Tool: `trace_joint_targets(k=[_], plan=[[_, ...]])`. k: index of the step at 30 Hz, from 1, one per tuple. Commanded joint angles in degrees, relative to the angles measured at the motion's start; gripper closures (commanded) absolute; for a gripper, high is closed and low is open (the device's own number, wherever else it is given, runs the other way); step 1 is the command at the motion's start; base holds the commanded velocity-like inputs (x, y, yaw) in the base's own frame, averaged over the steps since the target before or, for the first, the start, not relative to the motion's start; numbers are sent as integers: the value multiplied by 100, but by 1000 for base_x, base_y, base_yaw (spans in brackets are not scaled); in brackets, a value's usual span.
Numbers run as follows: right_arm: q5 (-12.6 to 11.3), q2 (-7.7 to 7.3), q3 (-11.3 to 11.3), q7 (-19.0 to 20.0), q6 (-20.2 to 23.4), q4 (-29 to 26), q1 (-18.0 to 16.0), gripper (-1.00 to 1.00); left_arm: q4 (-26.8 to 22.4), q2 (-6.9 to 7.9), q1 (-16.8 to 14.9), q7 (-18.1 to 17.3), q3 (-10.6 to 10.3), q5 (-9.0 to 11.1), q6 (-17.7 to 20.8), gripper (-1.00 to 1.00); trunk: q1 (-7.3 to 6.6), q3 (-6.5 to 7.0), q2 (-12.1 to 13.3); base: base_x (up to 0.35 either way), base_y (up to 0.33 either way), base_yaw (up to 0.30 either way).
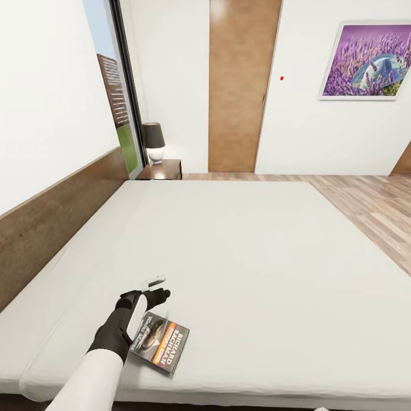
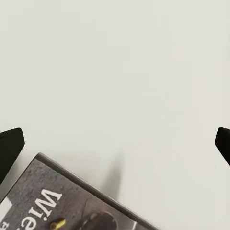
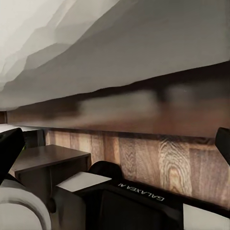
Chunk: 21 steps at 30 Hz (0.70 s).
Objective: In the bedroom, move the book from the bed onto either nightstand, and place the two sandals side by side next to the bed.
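Here the book [image 1: 160, 341] lies flat on the bed [image 1: 257, 251] near its front edge, toward the headboard corner. Left gripper [image 1: 153, 290] hovers just over the book's far edge, fingers [image 2: 10, 146] spread wide, holding nothing. Right gripper's [image 3: 117, 143] fingers also sit wide apart beside the bed frame.

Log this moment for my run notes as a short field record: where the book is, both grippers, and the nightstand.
book: flat on the bed, near its front edge
left gripper: open, over the mattress above the book's edge, not holding it
right gripper: open, low beside the bed frame
nightstand: far corner by the window, lamp on top
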Motion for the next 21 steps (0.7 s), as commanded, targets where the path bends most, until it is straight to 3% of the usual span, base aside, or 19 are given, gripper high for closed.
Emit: trace_joint_targets(k=[1,21], plan=[[-28,-2,-2,22,-2,24,-9,-100,-8,-5,-3,39,14,61,25,-100,21,-23,-43,0,0,0],[-28,-1,-2,22,-2,24,-9,-100,-8,-5,-3,30,16,61,25,-100,43,-41,-83,0,6,0]])
